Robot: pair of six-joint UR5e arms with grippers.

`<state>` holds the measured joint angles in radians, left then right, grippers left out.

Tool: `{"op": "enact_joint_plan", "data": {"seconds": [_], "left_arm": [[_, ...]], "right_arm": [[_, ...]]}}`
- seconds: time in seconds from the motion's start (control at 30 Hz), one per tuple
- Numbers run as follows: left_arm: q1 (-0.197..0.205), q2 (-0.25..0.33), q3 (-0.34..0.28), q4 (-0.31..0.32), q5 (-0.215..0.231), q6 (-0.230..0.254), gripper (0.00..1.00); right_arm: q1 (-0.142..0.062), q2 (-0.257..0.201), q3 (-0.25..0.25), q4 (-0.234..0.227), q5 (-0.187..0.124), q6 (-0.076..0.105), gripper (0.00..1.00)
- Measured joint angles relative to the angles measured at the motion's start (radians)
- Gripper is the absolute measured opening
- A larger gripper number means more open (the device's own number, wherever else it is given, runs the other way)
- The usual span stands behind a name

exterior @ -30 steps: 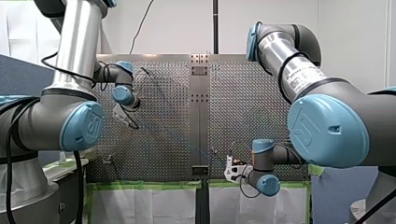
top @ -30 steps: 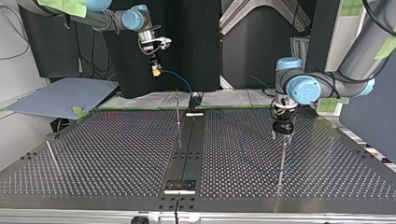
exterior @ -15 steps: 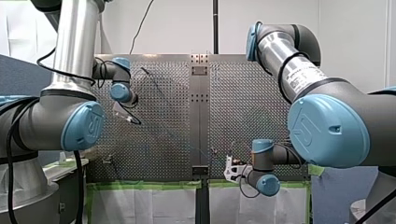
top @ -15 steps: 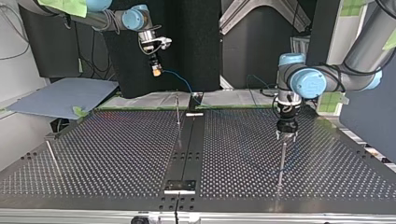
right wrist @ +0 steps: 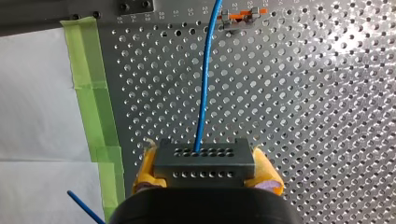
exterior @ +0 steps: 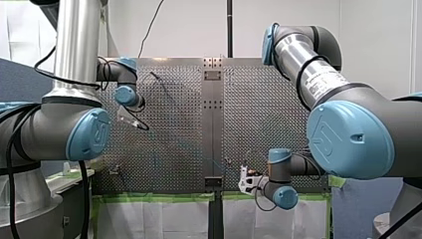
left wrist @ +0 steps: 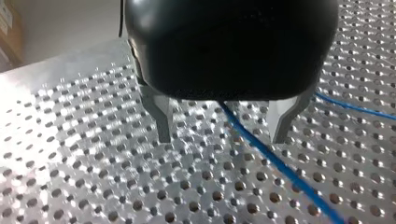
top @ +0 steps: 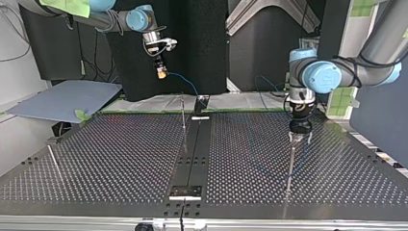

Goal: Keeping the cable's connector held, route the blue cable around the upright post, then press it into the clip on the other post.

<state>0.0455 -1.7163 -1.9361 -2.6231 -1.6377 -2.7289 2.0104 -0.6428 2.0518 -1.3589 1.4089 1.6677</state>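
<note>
Right pincer: our right pincer [right wrist: 204,156] is clenched on the connector [right wrist: 204,164], its yellow pads [right wrist: 145,169] squeezing the black block from both sides, and it sits high at the top view's left.
Left pincer: our left pincer [left wrist: 222,136] is released, with metal fingers [left wrist: 161,116] spread wide, and it hangs just over the tip of the upright post [top: 290,166] at the top view's right.
Blue cable: the blue cable [right wrist: 205,84] leaves the connector's face and runs toward a small fitting [right wrist: 240,16] of metal and orange. In the left wrist view a stretch of it crosses between the spread fingers over the perforated counter [left wrist: 70,177]. We cannot tell whether it touches either finger.
Second post: the second post [top: 183,113] stands by the counter's middle strip, well apart from the first. Its clip is too small to make out.
Step, as we read it: we are lining up to catch the cable beside the upright post. The routing is not yet done.
Handling: the cable looks thin, light and floppy, so it will sag and bend wherever we push it. It will likely slide through bare metal fingers. The connector is rigid and grips well.
Where to hold: take the run between the fingers, close to the post, and leave the connector to the yellow pads.
Risk: hauling on the cable could tug the connector askew.
</note>
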Motion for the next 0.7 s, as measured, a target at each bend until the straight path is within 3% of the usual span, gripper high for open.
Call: {"op": "enact_joint_plan", "data": {"seconds": [0.33,0.7], "left_arm": [[-0.006,0.04,-0.005,-0.064,0.003,0.08,1.0],[-0.014,0.132,-0.063,-0.075,0.029,0.094,1.0]], "right_arm": [[0.0,0.0,0.0,-0.002,0.0,0.001,0.0],[0.0,0.0,0.0,-0.002,0.0,0.002,0.0]]}}
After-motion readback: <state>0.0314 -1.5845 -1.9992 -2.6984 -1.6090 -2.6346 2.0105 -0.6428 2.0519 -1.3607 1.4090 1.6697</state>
